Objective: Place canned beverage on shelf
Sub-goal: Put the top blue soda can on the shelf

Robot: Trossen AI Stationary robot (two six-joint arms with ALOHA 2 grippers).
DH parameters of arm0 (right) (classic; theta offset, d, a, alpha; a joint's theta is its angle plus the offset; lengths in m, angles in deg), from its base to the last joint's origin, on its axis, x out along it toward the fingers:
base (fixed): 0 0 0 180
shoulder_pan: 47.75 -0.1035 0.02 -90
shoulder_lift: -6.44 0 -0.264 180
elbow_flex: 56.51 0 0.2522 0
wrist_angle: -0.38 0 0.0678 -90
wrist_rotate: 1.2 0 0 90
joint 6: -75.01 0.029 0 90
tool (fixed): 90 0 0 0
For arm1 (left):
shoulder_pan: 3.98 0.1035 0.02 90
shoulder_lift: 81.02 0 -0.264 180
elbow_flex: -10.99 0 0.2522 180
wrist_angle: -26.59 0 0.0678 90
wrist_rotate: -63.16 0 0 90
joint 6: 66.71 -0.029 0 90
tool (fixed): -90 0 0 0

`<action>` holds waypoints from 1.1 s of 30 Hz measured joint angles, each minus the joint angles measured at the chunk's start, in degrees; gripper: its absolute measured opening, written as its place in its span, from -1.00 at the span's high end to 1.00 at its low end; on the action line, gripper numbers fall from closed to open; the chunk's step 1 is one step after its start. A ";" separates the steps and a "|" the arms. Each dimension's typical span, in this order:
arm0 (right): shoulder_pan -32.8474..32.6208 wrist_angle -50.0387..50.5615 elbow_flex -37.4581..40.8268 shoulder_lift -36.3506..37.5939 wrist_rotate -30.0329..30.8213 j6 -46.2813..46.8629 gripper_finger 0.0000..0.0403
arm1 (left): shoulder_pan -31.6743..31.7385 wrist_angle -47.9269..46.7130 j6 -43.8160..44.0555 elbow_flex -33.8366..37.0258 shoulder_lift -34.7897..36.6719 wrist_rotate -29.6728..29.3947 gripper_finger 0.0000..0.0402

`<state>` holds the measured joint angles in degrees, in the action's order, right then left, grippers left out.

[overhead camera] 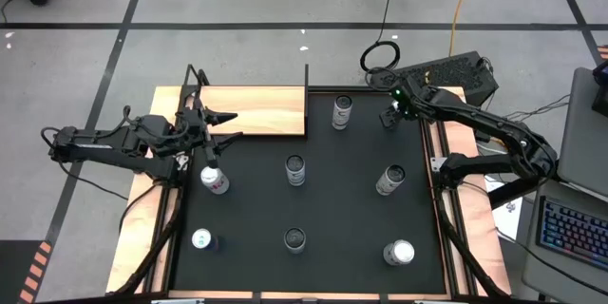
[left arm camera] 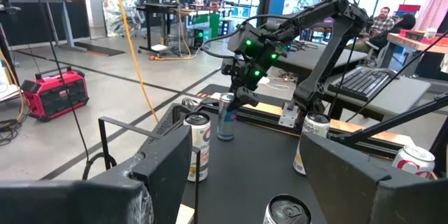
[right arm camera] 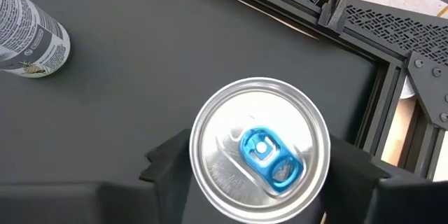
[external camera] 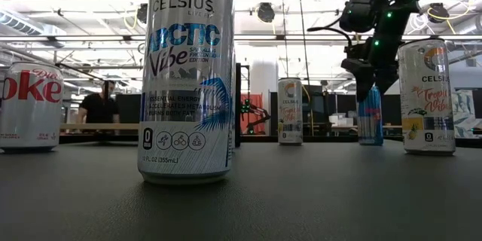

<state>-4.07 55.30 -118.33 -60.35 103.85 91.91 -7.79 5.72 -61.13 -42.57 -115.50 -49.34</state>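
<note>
A slim blue can with a silver top and blue tab [right arm camera: 260, 150] stands upright on the black mat near its far right corner; it also shows in the low view [external camera: 369, 117]. My right gripper [right arm camera: 260, 175] is open above it, pointing down, one finger on each side of the can's top. The can is hidden under the gripper [overhead camera: 391, 114] in the high view. The light-wood shelf [overhead camera: 261, 109] with thin black rods lies at the far left of the mat. My left gripper [overhead camera: 220, 135] is open and empty at the shelf's near left corner. My right gripper has its two fingers [right arm camera: 171, 161] beside the can's upper wall [right arm camera: 203, 182], coming from above. I cannot tell whether they touch it. The can stands upright with its base on the mat.
Several other cans stand on the mat: one beside the shelf [overhead camera: 342, 111], two in the middle [overhead camera: 295, 170] [overhead camera: 389, 180], one near my left gripper [overhead camera: 215, 180], and three along the near edge [overhead camera: 295, 238]. A keyboard [overhead camera: 570, 228] lies off the table's right.
</note>
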 joint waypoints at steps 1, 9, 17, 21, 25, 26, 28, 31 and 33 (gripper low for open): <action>0.00 0.02 0.00 0.00 -0.02 0.00 -0.03 | 0.00 0.01 0.00 -0.01 0.00 0.00 -0.33; 0.00 0.09 0.00 0.00 -0.13 0.00 -0.02 | -0.02 0.00 -0.02 -0.01 0.00 0.00 -0.33; -0.30 0.56 -0.26 0.00 -0.35 -0.07 -0.02 | -0.02 0.02 -0.02 -0.01 0.00 -0.61 -0.33; -0.92 2.81 -2.37 -0.09 -1.20 -0.72 -0.02 | 0.00 0.00 -0.08 -0.01 0.00 -0.66 -0.33; -2.00 3.55 -6.10 -0.07 -1.08 -1.10 -0.02 | 0.47 -2.38 -0.37 -0.01 0.00 -0.71 -0.33; -2.34 3.86 -7.03 -0.07 -0.98 -1.43 -0.02 | 0.80 -3.61 -0.37 -0.01 0.00 -1.02 -0.33; -3.00 4.09 -9.11 -0.07 -0.79 -1.86 -0.02 | 1.44 -5.60 -0.07 -0.01 -0.06 -2.00 -0.33; -3.82 4.24 -12.30 -0.04 -0.74 -2.84 -0.02 | 2.36 -5.90 -0.07 -0.01 -0.34 -3.96 -0.33; -4.34 5.22 -14.38 -0.04 -0.74 -3.09 -0.02 | 3.01 -5.57 -0.07 -0.01 -0.46 -4.61 -0.33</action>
<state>-8.41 60.52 -132.71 -60.39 103.10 88.82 -4.78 0.14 -61.19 -42.58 -115.96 -53.96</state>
